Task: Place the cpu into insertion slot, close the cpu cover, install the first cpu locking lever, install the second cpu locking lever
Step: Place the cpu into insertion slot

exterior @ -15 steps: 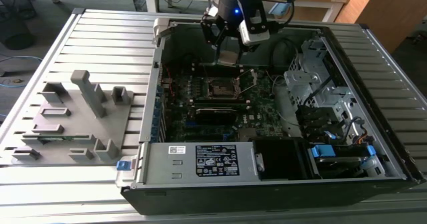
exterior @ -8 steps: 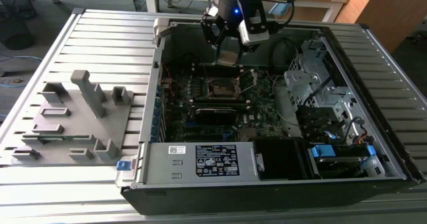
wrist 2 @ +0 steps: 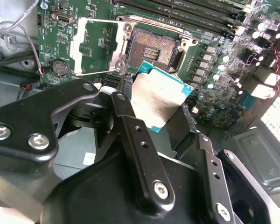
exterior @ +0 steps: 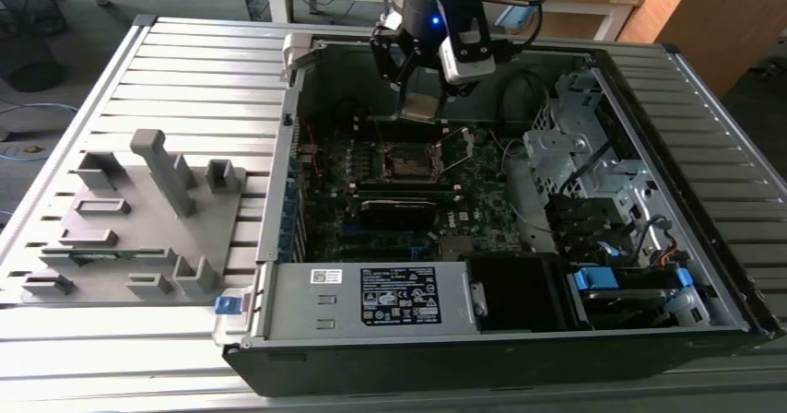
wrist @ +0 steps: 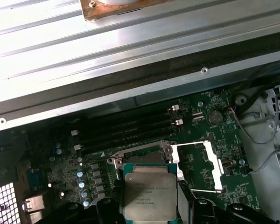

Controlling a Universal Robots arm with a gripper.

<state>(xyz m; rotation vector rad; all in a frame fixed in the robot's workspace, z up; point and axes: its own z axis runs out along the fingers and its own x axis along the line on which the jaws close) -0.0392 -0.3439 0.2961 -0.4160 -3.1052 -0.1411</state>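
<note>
Grey-topped flat square cpu [wrist: 150,191], seemingly light, stiff, fragile, sits in the black gripper [wrist: 150,205], jaws clenched on its edges

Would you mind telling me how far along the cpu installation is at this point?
Done: nothing yet. The insertion slot is empty and the cpu cover lies flipped open beside it. In hand: the jaws are shut on the cpu, held above the board near the slot. Left: seating the cpu, closing the cover, and both locking-lever steps.
</note>
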